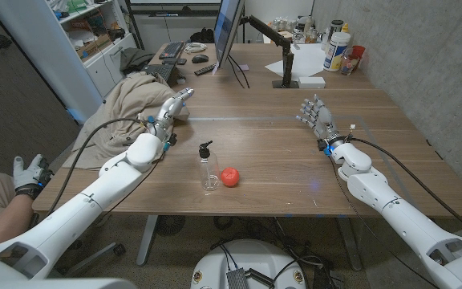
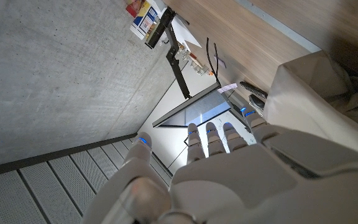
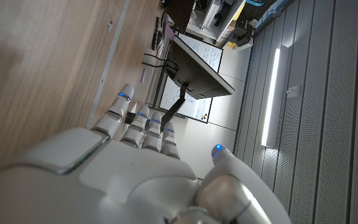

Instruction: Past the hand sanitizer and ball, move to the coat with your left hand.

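Spreading over the table's (image 1: 295,160) far left edge, the beige coat (image 1: 131,95) lies under the fingertips of the left hand (image 1: 169,111), whose fingers are extended and hold nothing. The right hand (image 1: 318,116) stands at the right, fingers apart and empty. Near the middle, the hand sanitizer (image 1: 208,167) stands just left of the red ball (image 1: 230,177).

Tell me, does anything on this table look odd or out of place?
Yes: a beige coat lies crumpled over the table's far left corner, spilling past the edge. The hand sanitizer stands upright beside the red ball; nothing looks spilled.
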